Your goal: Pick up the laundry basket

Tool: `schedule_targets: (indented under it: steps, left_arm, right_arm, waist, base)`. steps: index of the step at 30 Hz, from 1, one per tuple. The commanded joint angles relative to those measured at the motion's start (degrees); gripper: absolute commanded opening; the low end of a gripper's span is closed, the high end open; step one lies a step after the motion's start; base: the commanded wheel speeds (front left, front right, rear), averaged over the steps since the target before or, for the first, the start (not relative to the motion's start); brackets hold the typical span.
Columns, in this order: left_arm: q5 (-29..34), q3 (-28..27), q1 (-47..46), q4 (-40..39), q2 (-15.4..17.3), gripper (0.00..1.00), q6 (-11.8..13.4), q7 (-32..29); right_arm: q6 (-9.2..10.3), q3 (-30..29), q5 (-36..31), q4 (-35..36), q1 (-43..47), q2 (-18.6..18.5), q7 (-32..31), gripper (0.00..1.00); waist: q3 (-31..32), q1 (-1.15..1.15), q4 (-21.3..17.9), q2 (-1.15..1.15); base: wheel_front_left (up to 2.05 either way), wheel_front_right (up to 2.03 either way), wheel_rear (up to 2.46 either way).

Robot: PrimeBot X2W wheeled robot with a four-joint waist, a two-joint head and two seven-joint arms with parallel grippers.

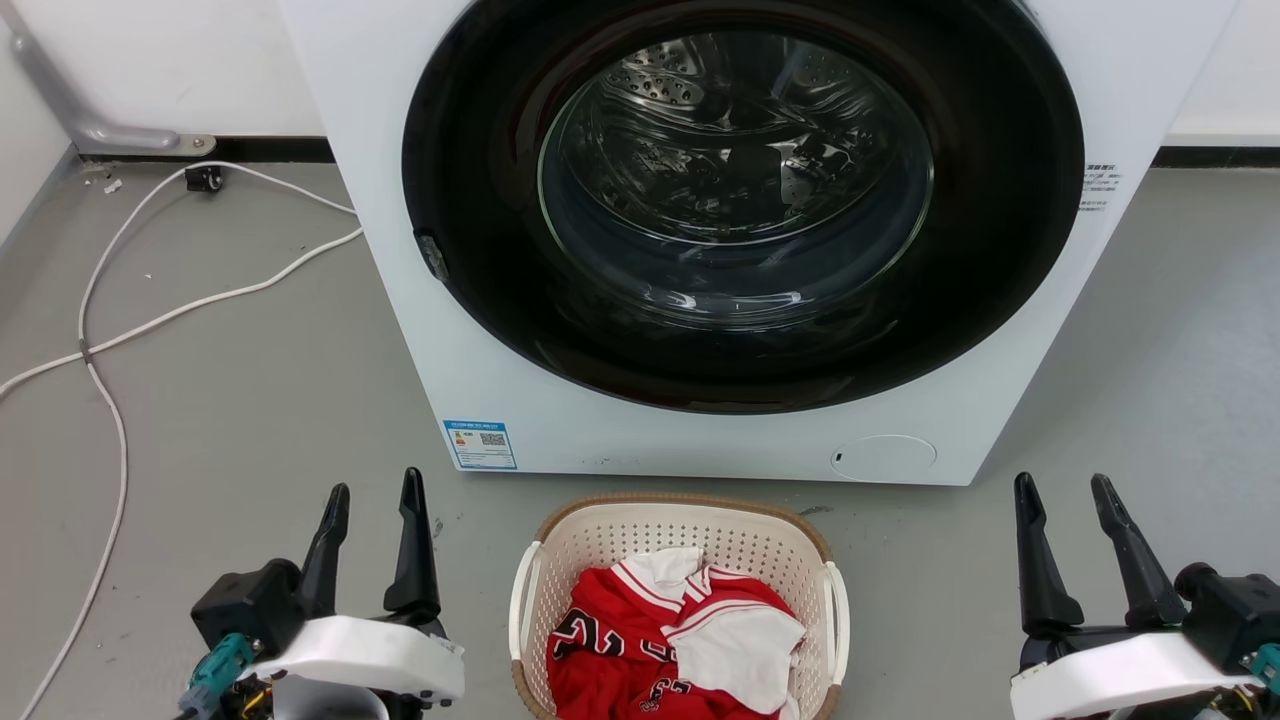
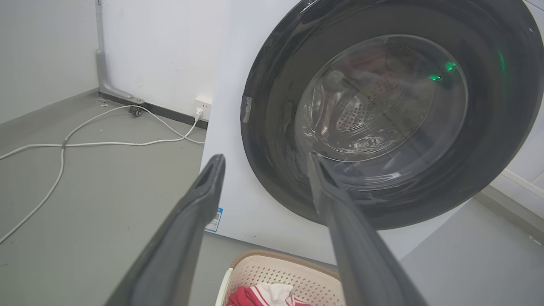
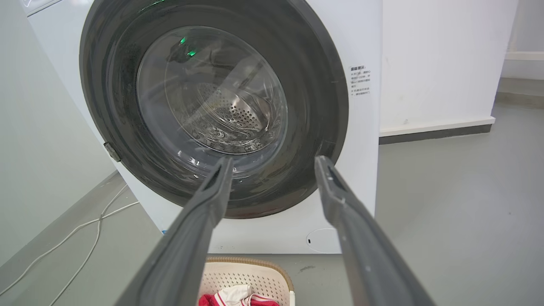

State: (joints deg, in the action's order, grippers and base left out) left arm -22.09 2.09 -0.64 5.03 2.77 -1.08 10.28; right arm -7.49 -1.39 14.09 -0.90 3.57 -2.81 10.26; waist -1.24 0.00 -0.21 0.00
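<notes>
While your head view looks down, the small cream-white perforated plastic laundry basket [image 1: 620,535] holding red-and-white clothes [image 1: 640,640] sits on the grey floor [image 1: 250,420] just before the white front-loading washing machine [image 1: 480,330], between your left gripper [image 1: 376,483] and right gripper [image 1: 1061,480], both with jaws spread and empty, and each wrist view shows parted fingers with the basket at its bottom edge.

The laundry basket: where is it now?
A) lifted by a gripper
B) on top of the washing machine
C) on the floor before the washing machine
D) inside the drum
C: the laundry basket sits on the floor before the washing machine, between the open left gripper and right gripper.
</notes>
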Motion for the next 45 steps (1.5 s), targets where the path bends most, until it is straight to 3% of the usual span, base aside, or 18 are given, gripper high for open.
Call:
schedule_targets:
  steps: [1,45]
  left_arm:
    - [1.42,0.20,0.12,-0.30,0.15,1.00,-0.22,0.55]
    - [18.60,1.56,2.76,1.27,0.16,1.00,1.41,5.08]
  right_arm:
    - [0.00,0.04,-1.61,0.81,0.34,-0.13,0.55,1.00]
    - [0.01,0.41,-20.49,2.01,3.61,-0.11,4.96,1.00]
  waist:
    - [0.02,0.00,0.00,0.00]
    - [-0.03,0.00,0.14,0.00]
  base:
    - [0.00,0.00,0.00]
    - [0.00,0.00,0.00]
